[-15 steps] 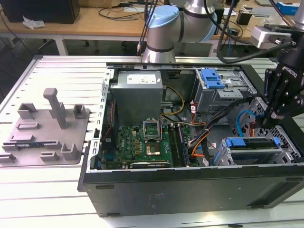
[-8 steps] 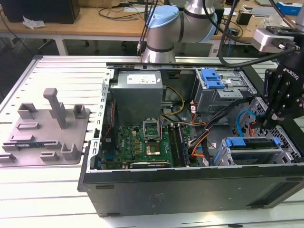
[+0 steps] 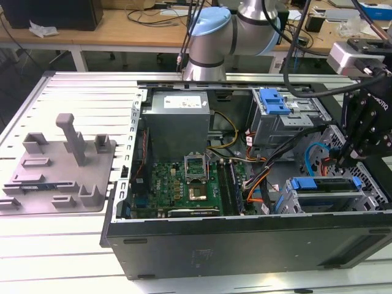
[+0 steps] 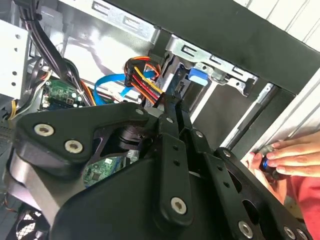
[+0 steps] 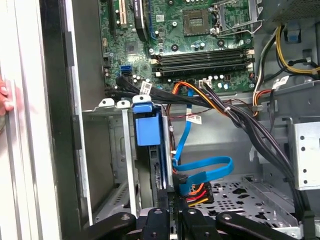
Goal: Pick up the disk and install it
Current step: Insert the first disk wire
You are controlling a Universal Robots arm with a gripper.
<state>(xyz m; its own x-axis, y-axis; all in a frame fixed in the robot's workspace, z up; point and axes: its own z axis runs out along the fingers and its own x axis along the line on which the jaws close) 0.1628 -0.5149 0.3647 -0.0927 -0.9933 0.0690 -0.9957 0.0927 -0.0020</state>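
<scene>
Inside the drive cage, the disk

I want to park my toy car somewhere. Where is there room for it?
The ribbed table is bare behind the grey fixture and in front of it, toward the camera. Inside the computer case it is crowded with cables and the motherboard.

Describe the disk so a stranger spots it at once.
Find the open computer case, then its end at the exterior view's right. The disk sits in the metal cage by the near wall, below the gripper. Its blue bracket frames a flat silver drive; the ribbed blue latch tops the farther cage.
</scene>
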